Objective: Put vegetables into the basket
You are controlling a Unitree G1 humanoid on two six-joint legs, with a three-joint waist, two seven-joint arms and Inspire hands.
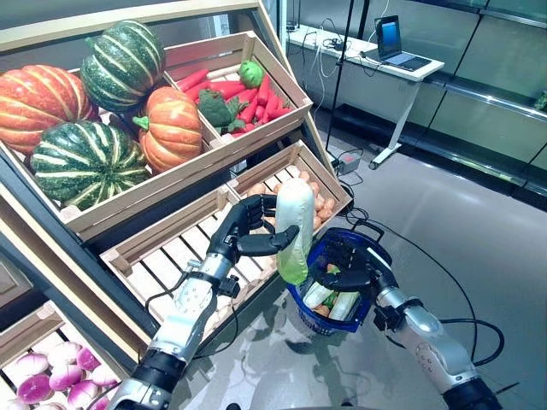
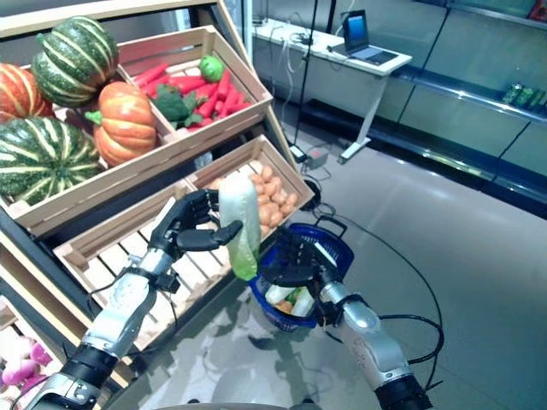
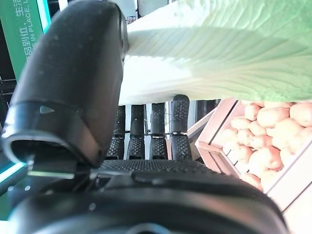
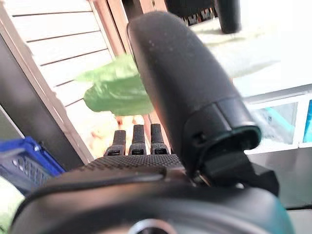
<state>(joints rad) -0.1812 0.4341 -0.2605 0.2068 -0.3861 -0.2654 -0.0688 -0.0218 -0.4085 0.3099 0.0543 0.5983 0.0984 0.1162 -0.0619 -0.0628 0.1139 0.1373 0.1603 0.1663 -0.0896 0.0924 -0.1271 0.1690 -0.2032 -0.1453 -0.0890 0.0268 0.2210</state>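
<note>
My left hand (image 1: pixel 248 226) is shut on a long white-and-green napa cabbage (image 1: pixel 295 226). It hangs upright, leafy end down, just over the near-left rim of the blue basket (image 1: pixel 306 309). The left wrist view shows the thumb (image 3: pixel 73 83) and fingers (image 3: pixel 178 126) clamped on the cabbage (image 3: pixel 219 48). My right hand (image 1: pixel 355 266) is open over the basket and does not grip it. Pale leeks or cabbages (image 1: pixel 338 301) and an orange piece lie inside. The green leaf tip (image 4: pixel 117 90) shows past the right hand's fingers.
A wooden rack stands at the left, with a potato crate (image 1: pixel 323 201) right behind the cabbage. An empty slatted crate (image 1: pixel 171 256) sits under my left arm, pumpkins (image 1: pixel 171 128) and a carrot crate (image 1: pixel 248 94) above, purple turnips (image 1: pixel 51 371) below. Desk with laptop (image 1: pixel 389 43) behind.
</note>
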